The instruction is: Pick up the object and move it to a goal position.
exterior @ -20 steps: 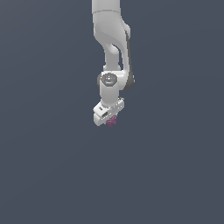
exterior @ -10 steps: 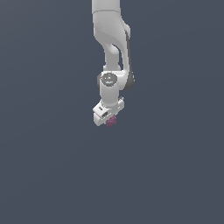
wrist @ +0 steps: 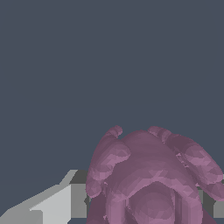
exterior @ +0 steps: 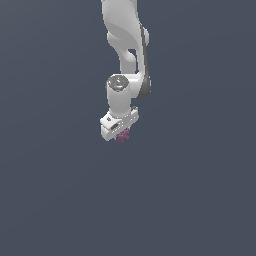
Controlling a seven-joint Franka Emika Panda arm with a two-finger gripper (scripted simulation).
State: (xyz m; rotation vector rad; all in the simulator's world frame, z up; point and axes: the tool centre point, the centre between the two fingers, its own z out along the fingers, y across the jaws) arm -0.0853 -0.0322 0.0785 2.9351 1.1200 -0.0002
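Purple and lumpy, the object (exterior: pixel 123 135) sits clamped in my gripper (exterior: pixel 120 134), peeking out just beneath it. Up close it bulges between my grey fingers (wrist: pixel 52 205), over plain dark ground.

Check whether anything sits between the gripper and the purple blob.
Nothing visible does. The magenta-purple blob sits right at the gripper, between its fingers in the wrist view. No goal marker shows, so that path cannot be judged.
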